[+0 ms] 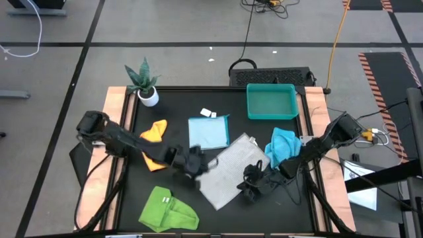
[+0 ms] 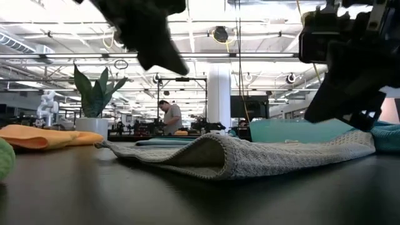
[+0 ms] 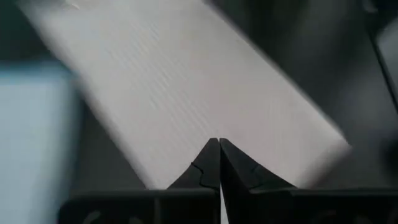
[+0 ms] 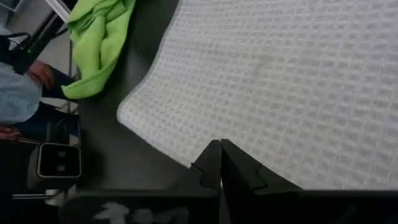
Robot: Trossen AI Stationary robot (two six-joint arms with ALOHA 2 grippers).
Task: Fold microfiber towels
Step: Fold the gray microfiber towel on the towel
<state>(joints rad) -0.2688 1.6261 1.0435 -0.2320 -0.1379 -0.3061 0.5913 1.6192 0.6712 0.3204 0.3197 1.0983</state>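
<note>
While both arms reach toward the middle of the black table (image 1: 132,198), the lime green towel (image 1: 168,211) lies crumpled at the near edge, a little to the left of centre, and nothing touches it. Farther in, the white-grey towel (image 1: 228,170) is spread flat at the centre, turned at an angle, with a raised fold along its side in the low view. The left gripper (image 1: 193,162) is above the left edge of this towel, and its fingers are pressed together with nothing between them. The right gripper (image 1: 253,180) is above the right near part of the same towel, and its fingers are also pressed together and hold nothing. To the right of the white-grey towel, the turquoise blue towel (image 1: 282,147) sits bunched up, close to the right arm. To the left, the yellow-orange towel (image 1: 154,140) lies loosely, partly under the left arm. Behind the white-grey towel, the light blue towel (image 1: 208,132) lies flat as a square, and two small white tags (image 1: 209,113) lie just beyond it. At the far side, the teal tray (image 1: 271,101) stands on the right and a potted plant (image 1: 145,82) stands at the far left corner.
</note>
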